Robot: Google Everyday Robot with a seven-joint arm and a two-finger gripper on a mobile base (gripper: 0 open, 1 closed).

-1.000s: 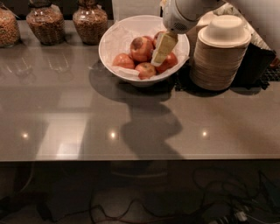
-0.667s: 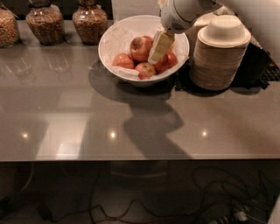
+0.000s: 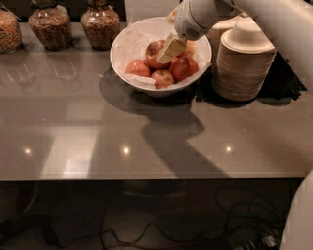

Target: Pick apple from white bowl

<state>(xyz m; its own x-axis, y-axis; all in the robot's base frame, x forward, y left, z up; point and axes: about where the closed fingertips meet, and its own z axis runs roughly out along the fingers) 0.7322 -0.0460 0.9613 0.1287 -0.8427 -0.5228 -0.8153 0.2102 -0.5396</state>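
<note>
The gripper [image 3: 166, 52] hangs over the white bowl [image 3: 119, 52] at the back of the bench [image 3: 146, 132], reaching down from the white arm [image 3: 205, 14] that enters from the upper right. Its pale yellow tip lies against the right side of the apple [image 3: 150, 52]. Whether the gripper is spread, closed or clamped on the fruit cannot be told from this view.

The apple sits in the middle of the bowl, on crinkled white paper [image 3: 131, 41], the largest of the fruit there, with a dark patch near its top. Around it lie a smaller reddish apple [image 3: 138, 68] to the left, a yellowish-red apple [image 3: 163, 78] at the front, and a deep-red apple [image 3: 184, 67] to the right.

Just right of the bowl stands a stack of beige disposable bowls [image 3: 244, 63]. Three glass jars of brown dry goods [image 3: 49, 27] line the back edge on the left. The arm throws a dark shadow [image 3: 171, 132] across the glossy bench, and cables [image 3: 234, 229] lie on the floor beneath.
</note>
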